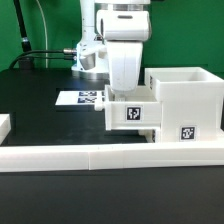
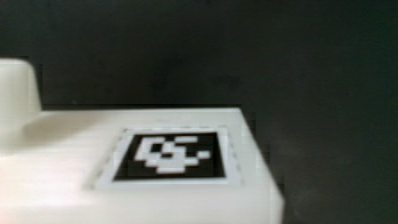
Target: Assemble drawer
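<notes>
The large white cube-like housing stands at the exterior view's right, open on top, with a tag on its front. A small white tray with a tag sticks out of the housing's left side. My gripper comes straight down onto the tray, and its fingertips are hidden at the tray's top edge. In the wrist view a white tagged face fills the lower part, very close, with a rounded white part beside it. No fingers show there.
The long low white border wall runs across the front. The marker board lies flat behind the tray. A white piece is cut off at the exterior view's left edge. Black cables lie at the back.
</notes>
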